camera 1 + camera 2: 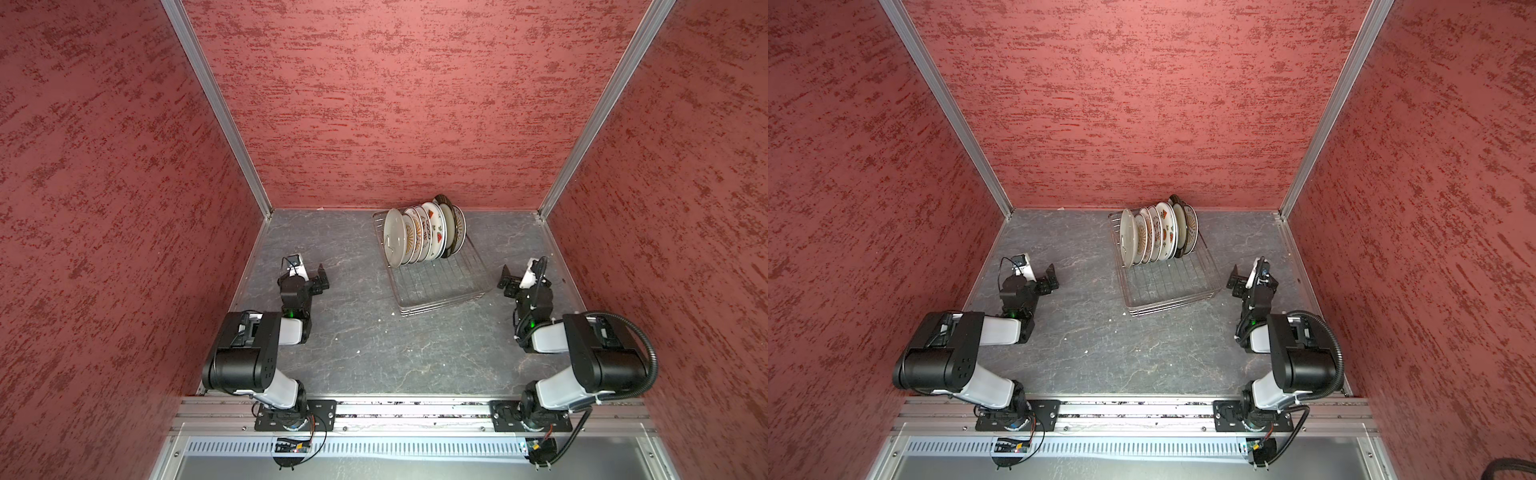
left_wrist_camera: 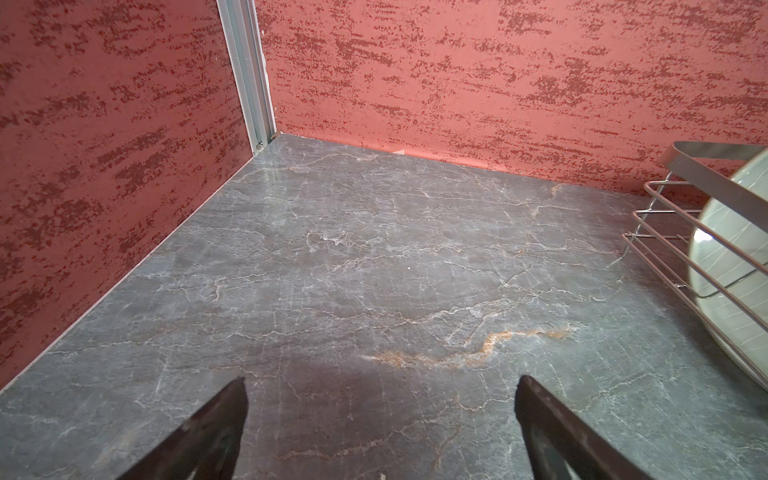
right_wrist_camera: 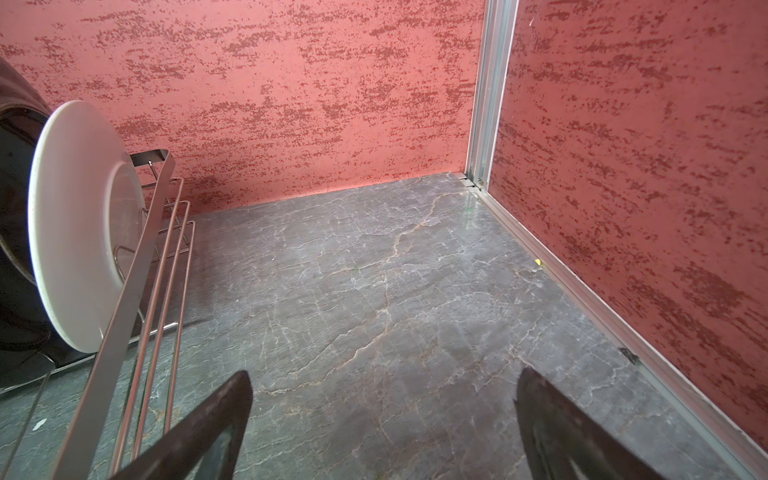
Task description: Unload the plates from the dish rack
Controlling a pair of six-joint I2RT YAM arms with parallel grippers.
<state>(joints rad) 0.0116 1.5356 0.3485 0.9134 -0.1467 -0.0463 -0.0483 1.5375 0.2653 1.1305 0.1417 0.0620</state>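
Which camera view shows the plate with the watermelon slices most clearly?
The top views: in both, the watermelon plate stands in the dish rack with its printed face visible. The left wrist view shows only the plain white end plate; the right wrist view only another white plate's back and a dark plate behind it.

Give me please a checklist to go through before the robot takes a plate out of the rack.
1. Left hand open, holding nothing: ok.
2. Right hand open, holding nothing: ok.
3. Both hands apart from the rack: ok.
4. Plates standing on edge at the rack's far end: ok.
5. Room for a finger between the close-packed plates: cannot tell.
6. Bare table near the rack for setting a plate down: ok.
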